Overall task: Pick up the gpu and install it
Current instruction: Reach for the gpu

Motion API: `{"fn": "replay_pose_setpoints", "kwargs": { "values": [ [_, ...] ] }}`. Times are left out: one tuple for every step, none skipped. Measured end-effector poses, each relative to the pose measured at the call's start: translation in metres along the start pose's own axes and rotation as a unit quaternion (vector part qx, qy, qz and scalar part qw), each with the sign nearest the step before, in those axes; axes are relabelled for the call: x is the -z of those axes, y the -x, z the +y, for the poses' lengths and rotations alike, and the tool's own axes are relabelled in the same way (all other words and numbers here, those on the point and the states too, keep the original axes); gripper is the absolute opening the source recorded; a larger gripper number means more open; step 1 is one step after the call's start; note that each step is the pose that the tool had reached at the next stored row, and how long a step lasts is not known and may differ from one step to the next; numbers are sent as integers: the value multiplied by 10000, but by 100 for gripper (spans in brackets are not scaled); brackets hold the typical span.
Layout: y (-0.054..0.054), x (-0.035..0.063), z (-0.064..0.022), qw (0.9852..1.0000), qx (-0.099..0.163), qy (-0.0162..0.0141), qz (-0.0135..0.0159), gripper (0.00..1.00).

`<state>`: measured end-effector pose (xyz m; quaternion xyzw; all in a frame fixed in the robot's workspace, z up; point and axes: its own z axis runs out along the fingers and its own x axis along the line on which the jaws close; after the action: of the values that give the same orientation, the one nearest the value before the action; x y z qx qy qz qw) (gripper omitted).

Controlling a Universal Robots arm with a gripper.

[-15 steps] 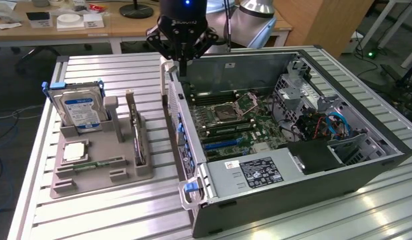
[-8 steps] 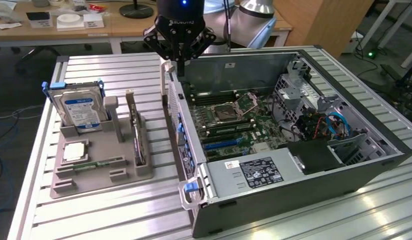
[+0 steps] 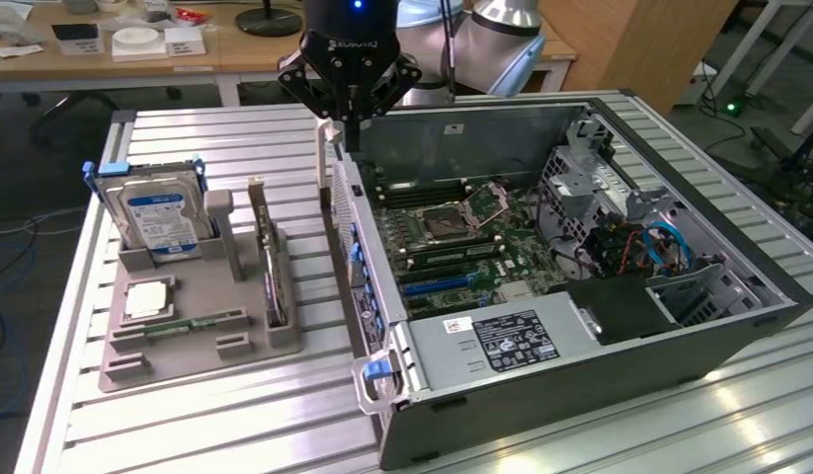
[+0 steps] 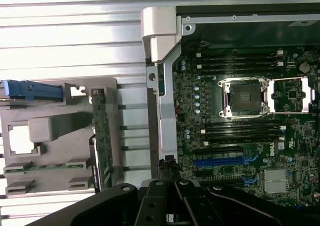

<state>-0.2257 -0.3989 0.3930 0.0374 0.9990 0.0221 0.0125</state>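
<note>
Slatted aluminium table [image 3: 182, 420] holds the grey fixture tray [image 3: 169, 367] where the gpu [image 3: 272, 267] stands on edge, at seven o'clock from my gripper [image 3: 340, 123], closed and empty over the computer case [image 3: 578, 370] rim; a sound pick, I judge, needs the jaws parted, squarely straddling the card's top edge.

The table [image 3: 182, 425] is ribbed, bright metal; the holder [image 3: 196, 357] at the frame's left looks matt grey plastic. The gpu [image 3: 275, 281] shows a green circuit board, and the computer case [image 3: 617, 387] is dark matt metal.
</note>
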Motion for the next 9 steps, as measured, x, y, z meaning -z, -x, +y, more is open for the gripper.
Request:
{"fn": "replay_pose_setpoints", "kwargs": {
  "values": [
    [-6, 0, -1, 10000, 0, 0, 0, 10],
    [-12, 0, -1, 10000, 0, 0, 0, 10],
    [-18, 0, -1, 10000, 0, 0, 0, 10],
    [-23, 0, -2, 10000, 1, 0, 0, 10],
    [-30, 0, -2, 10000, 0, 0, 0, 10],
    [-36, 1, -3, 10000, 0, 0, 0, 10],
    [-41, 1, -3, 10000, 0, 0, 0, 10],
    [-48, 1, -4, 10000, 0, 0, 0, 10],
    [-53, 1, -4, 10000, 0, 0, 0, 10]
  ]
}}
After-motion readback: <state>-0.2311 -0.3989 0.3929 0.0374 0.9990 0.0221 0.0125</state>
